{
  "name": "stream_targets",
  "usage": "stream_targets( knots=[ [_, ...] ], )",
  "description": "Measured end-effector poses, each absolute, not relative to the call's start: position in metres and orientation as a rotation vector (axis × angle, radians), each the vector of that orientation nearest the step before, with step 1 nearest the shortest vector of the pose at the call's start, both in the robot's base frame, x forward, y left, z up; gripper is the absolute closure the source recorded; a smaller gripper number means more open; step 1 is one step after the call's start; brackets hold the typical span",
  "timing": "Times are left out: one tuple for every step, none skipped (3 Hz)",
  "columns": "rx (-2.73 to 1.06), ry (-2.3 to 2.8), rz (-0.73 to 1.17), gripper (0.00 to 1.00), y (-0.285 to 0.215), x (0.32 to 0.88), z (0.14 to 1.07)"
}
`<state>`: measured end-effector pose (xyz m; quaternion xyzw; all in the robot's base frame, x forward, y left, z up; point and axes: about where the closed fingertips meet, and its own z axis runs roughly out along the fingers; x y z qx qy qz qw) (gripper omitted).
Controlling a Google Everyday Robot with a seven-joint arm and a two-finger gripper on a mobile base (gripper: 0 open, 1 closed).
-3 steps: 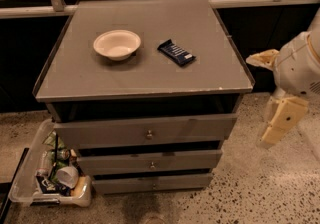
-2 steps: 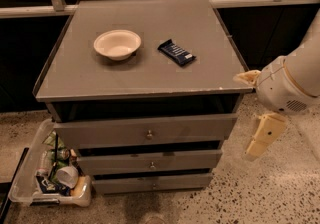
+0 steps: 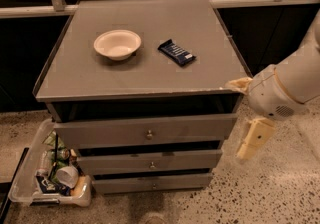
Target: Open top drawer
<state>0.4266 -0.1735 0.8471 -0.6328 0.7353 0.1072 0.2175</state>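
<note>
Hanging right of the top drawer [image 3: 100, 132], the gripper [image 3: 244, 118] spreads empty fingers; the knob [image 3: 149, 134] is ungrasped, pull undone.

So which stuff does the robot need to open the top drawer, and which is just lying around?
For the job: top drawer with its round knob; gripper, hanging right of the cabinet, level with that drawer.

Just lying about: white bowl and dark snack bar on the cabinet top; middle drawer; bottom drawer; bin of rubbish on the floor.
</note>
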Motion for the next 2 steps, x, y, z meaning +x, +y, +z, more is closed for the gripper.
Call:
stream_targets(
  knots=[
    [-1.731,2.007,0.383,0.0,-0.16,0.439,0.812],
    [-1.683,1.941,0.427,0.0,-0.155,0.45,0.779]
  ],
)
